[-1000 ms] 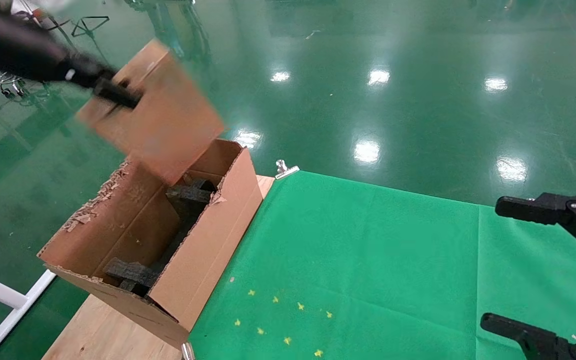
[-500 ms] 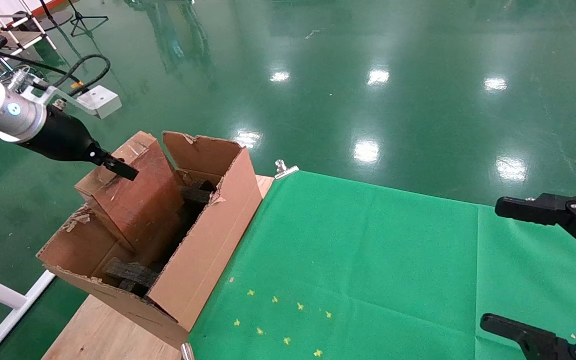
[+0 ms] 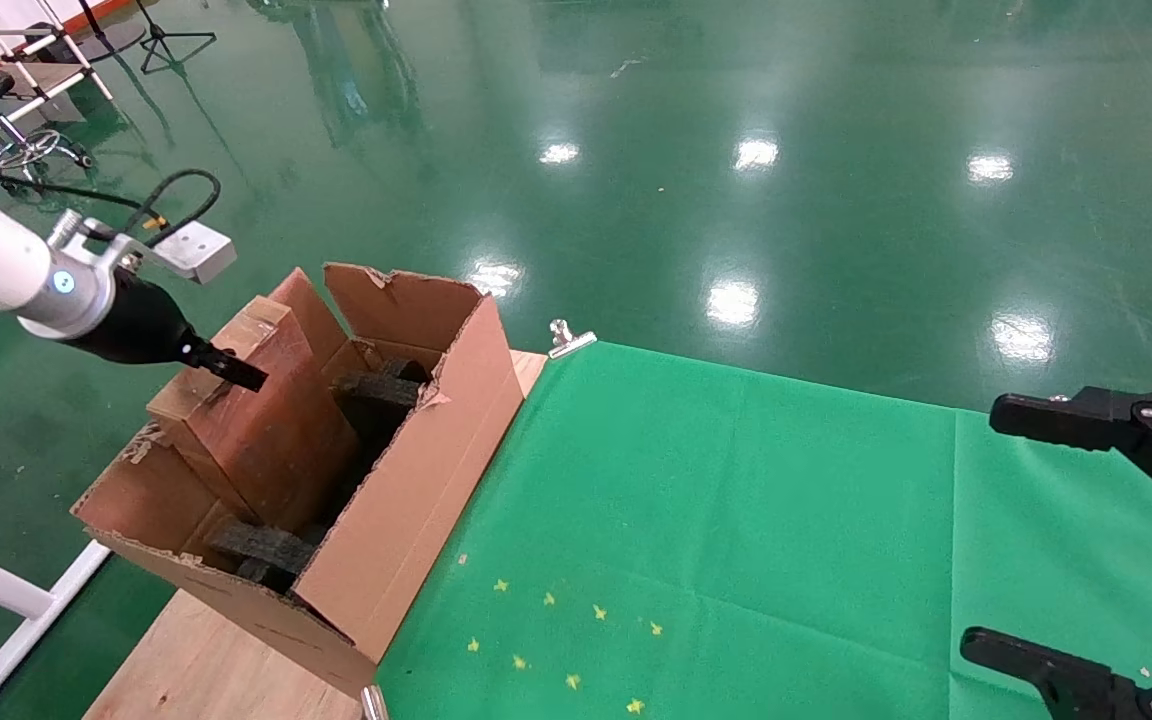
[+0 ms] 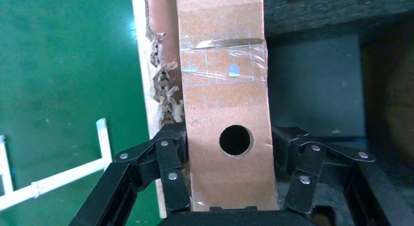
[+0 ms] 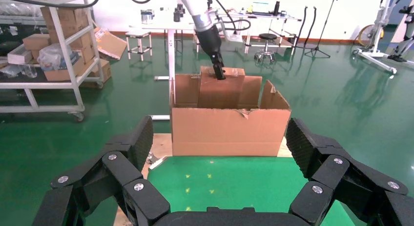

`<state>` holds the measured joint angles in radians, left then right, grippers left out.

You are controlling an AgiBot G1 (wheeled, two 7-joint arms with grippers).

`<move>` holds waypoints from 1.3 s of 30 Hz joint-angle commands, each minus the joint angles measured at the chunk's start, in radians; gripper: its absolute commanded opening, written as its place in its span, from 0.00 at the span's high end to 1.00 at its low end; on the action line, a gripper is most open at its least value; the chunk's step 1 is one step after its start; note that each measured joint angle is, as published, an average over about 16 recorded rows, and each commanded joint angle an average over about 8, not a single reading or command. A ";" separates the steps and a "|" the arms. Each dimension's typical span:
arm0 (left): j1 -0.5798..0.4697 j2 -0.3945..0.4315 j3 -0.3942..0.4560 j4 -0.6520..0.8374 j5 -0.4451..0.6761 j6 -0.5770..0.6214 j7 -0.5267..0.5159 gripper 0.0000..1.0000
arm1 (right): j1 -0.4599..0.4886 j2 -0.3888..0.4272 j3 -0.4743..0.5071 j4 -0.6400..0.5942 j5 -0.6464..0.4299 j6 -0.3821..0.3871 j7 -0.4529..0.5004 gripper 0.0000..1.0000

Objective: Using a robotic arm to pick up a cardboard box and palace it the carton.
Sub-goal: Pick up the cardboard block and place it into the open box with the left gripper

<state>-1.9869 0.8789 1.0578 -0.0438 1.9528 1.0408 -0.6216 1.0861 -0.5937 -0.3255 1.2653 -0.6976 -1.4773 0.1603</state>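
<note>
The cardboard box [image 3: 266, 420], brown with glossy tape, stands on edge inside the left part of the carton [image 3: 416, 500]. Its upper end sticks out above the ragged rim. My left gripper [image 3: 226, 370] on the white robotic arm is shut on that upper end. In the left wrist view the fingers [image 4: 168, 160] press both sides of the narrow face of the cardboard box [image 4: 224, 104], at the round hole. Black foam blocks [image 3: 376, 385] lie in the carton beside it. My right gripper [image 3: 1026, 530] hangs open and holds nothing, at the far right over the green cloth.
A green cloth [image 3: 736, 520] with small yellow marks [image 3: 556, 640] covers the table right of the carton. Bare wood [image 3: 206, 660] shows at the table's left front corner. A metal clip [image 3: 569, 340] holds the cloth's far corner. A white frame [image 3: 6, 600] stands left, below the table.
My left gripper has brought the cardboard box down from high above the carton into its left part, then sunk it a little deeper. The right arm has not moved.
</note>
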 commanded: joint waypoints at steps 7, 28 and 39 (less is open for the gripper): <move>0.079 0.006 -0.012 0.027 -0.016 -0.144 -0.002 1.00 | 0.000 0.000 0.000 0.000 0.000 0.000 0.000 0.00; 0.269 0.020 -0.059 0.058 -0.084 -0.195 -0.009 1.00 | 0.000 0.000 -0.001 0.000 0.000 0.000 0.000 0.00; 0.332 0.019 -0.091 0.049 -0.129 -0.245 -0.012 0.00 | 0.000 0.000 -0.001 0.000 0.001 0.001 0.000 0.00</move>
<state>-1.6592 0.8982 0.9695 0.0056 1.8273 0.8002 -0.6341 1.0862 -0.5934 -0.3262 1.2651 -0.6969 -1.4768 0.1599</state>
